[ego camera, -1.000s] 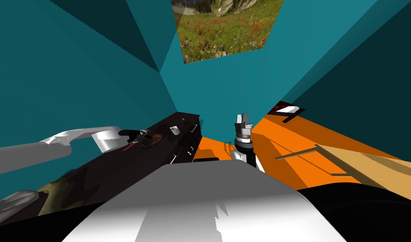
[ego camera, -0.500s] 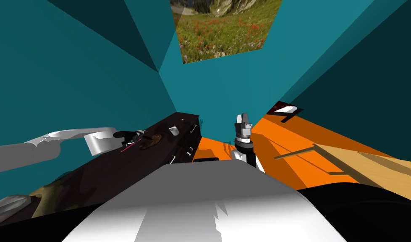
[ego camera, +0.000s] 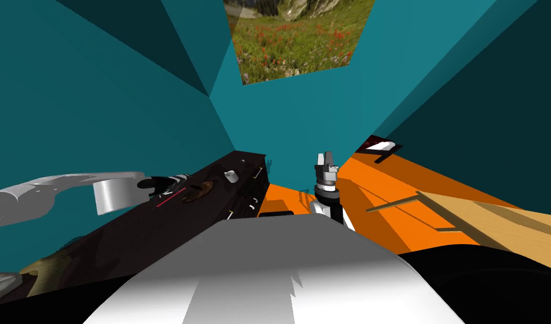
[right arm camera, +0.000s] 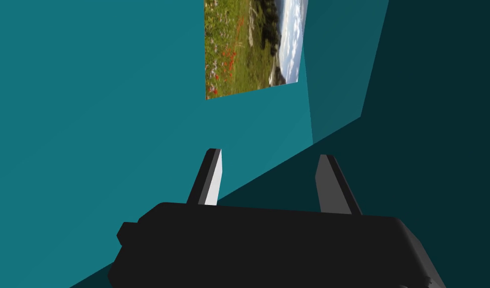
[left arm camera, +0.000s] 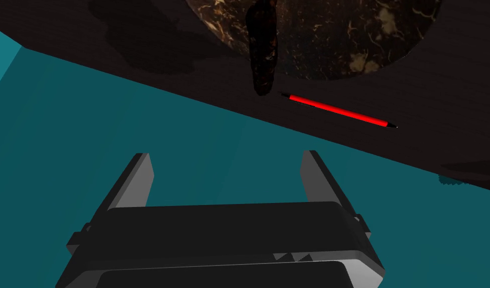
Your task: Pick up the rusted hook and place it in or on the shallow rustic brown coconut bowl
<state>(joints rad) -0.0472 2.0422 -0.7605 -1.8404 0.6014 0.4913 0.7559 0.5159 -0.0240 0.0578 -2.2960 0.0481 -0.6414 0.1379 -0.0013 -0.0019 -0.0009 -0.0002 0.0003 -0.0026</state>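
Rust-brown hook (left arm camera: 262, 50) on bowl (left arm camera: 339, 35), beyond left hand (left arm camera: 226, 154)

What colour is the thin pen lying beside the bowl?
The pen is red, dark-tipped; left wrist view shows it best.

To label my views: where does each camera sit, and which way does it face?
Head view: on the head, steeply down and forward at the dark cabinet and the bowl; both arms show.
Left wrist view: on the left hand, facing bowl, hook and red pen; open left gripper shows.
Right wrist view: on the right hand, facing away from the cabinet; open right gripper shows.
Shared by head and left wrist views: bowl, pen.
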